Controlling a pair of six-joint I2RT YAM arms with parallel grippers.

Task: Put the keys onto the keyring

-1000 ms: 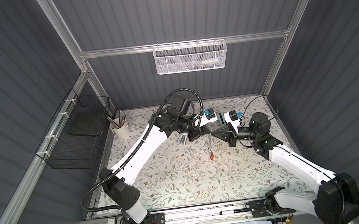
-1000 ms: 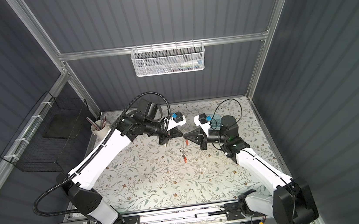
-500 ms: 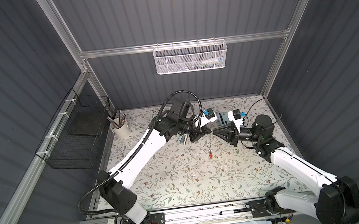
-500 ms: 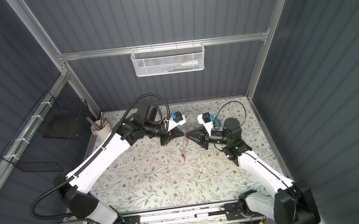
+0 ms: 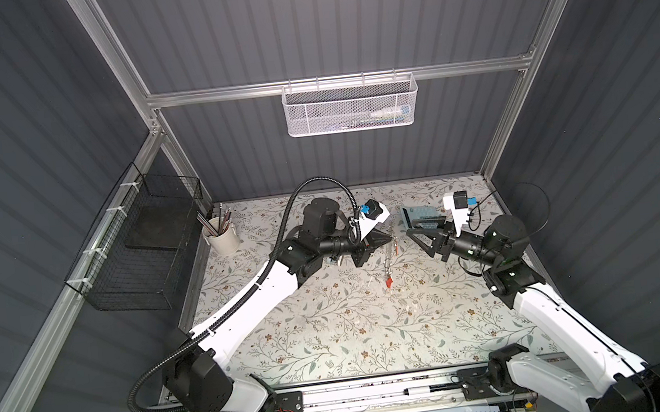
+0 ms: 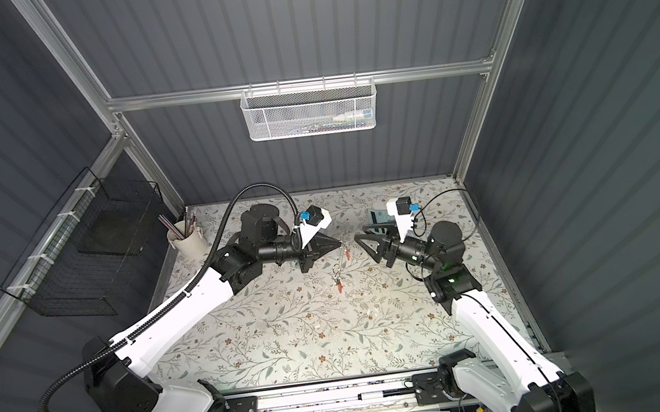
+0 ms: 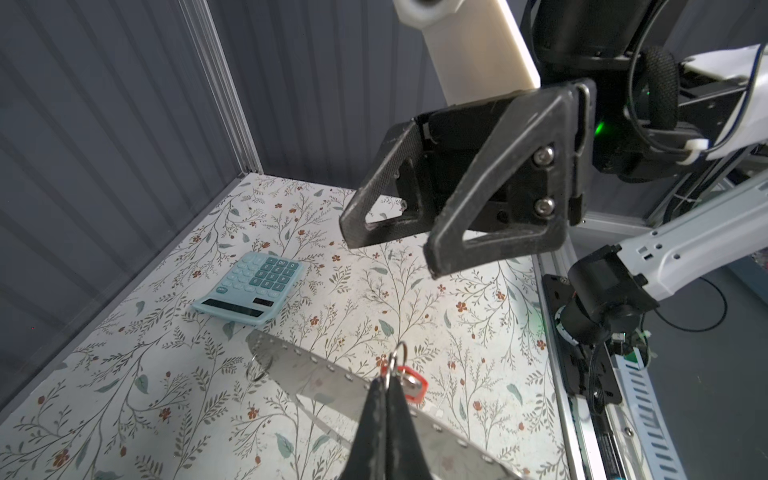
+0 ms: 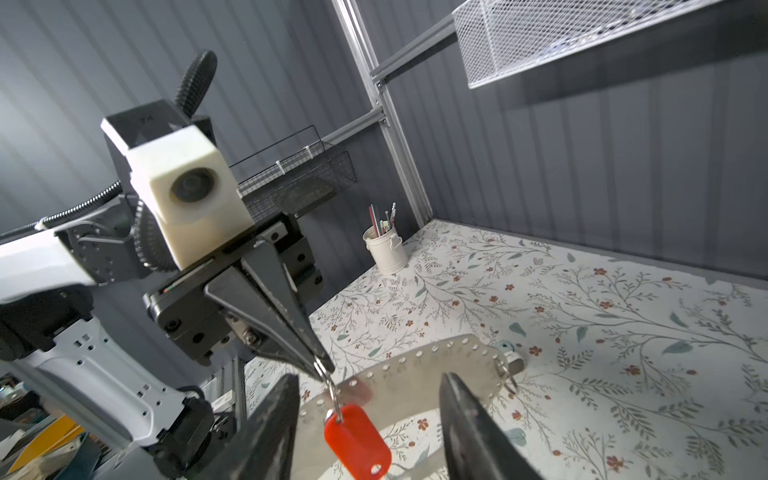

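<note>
In both top views the keyring (image 5: pixel 388 260) (image 6: pixel 341 265), a thin gray plate with holes along its rim, hangs edge-on below my left gripper (image 5: pixel 389 239) (image 6: pixel 340 243). That gripper (image 7: pixel 388 382) is shut on a small metal ring. A red-orange key (image 8: pixel 357 440) (image 7: pixel 411 384) dangles from this ring against the plate (image 8: pixel 415 365) (image 7: pixel 316 370). A second red key (image 5: pixel 389 282) (image 6: pixel 340 286) hangs at the plate's low end. My right gripper (image 8: pixel 370 377) (image 5: pixel 417 241) (image 6: pixel 366 250) is open just right of the plate. It faces the key and touches nothing.
A pale blue calculator (image 7: pixel 253 286) (image 5: pixel 417 216) lies at the back of the floral table, behind the right gripper. A white cup of pens (image 5: pixel 221 237) stands back left, beside a black wire basket (image 5: pixel 144 247). A white mesh basket (image 5: pixel 351 104) hangs on the rear wall.
My right gripper has opened and drawn back to the right, away from the keyring. The left gripper still holds the ring, and the plate hangs from it as before.
</note>
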